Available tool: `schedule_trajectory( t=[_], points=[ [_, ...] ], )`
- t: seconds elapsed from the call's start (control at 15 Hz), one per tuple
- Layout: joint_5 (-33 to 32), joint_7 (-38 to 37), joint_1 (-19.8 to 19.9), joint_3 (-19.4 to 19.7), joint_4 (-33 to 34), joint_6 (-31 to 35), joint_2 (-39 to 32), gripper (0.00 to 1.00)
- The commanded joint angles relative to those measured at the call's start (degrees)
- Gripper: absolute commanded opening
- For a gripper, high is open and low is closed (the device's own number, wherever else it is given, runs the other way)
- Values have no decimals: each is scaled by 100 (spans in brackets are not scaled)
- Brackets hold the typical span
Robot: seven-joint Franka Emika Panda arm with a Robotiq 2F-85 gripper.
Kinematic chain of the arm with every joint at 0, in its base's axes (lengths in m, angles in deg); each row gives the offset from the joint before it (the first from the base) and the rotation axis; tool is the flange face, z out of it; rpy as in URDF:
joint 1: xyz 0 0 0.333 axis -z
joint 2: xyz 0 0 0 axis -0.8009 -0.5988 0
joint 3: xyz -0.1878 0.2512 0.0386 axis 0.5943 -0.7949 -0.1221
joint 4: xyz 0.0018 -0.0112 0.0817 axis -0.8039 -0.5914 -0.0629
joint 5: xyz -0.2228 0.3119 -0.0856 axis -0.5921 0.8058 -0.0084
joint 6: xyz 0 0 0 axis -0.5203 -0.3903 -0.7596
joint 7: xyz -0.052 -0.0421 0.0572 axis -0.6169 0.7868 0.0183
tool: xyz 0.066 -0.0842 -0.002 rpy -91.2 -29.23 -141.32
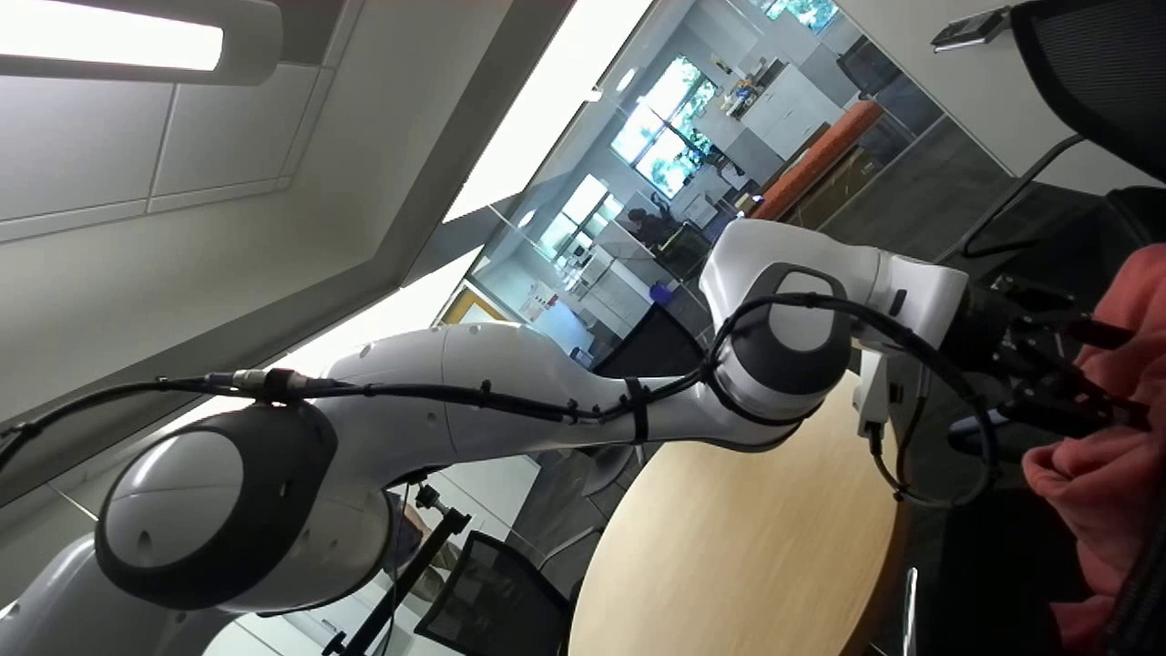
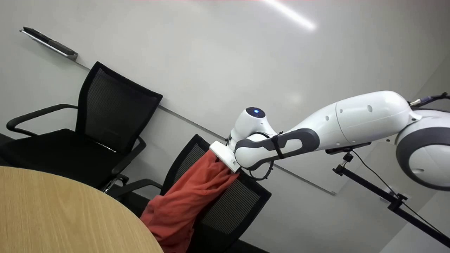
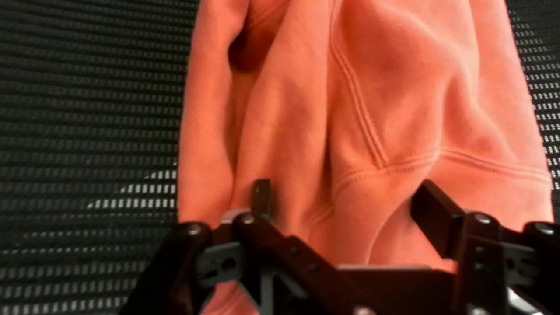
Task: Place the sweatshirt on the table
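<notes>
The red-orange sweatshirt (image 2: 190,200) hangs over the backrest of a black mesh chair (image 2: 232,203). It also shows at the right edge of an exterior view (image 1: 1093,492) and fills the middle of the wrist view (image 3: 284,109). My gripper (image 1: 1116,374) is at the sweatshirt's upper part, its fingertips against or very near the cloth. In the wrist view my gripper (image 3: 350,203) is open, fingers wide apart, with folds and a hem seam lying between and beyond them. Whether the fingertips touch the cloth I cannot tell. The wooden table (image 2: 63,211) also shows in an exterior view (image 1: 729,547).
A second black chair (image 2: 109,112) with armrests stands beside the sweatshirt's chair, behind the table. A whiteboard wall (image 2: 197,63) is close behind the chairs. Another black chair (image 1: 496,597) stands at the table's far side. A black camera stand (image 2: 369,191) is near the arm.
</notes>
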Motion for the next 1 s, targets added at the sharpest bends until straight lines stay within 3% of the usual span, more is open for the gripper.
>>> schedule_trajectory(
  t=[0.0, 0.47, 0.73, 0.93],
  points=[
    [-84, -165, 147, -62, 467, -230, -217, 51],
    [-77, -108, 215, -172, 607, -310, -200, 2],
    [-129, -56, 191, -184, 523, -585, -64, 1],
    [-70, 176, 144, -397, -36, -314, 492, 3]
  ],
)
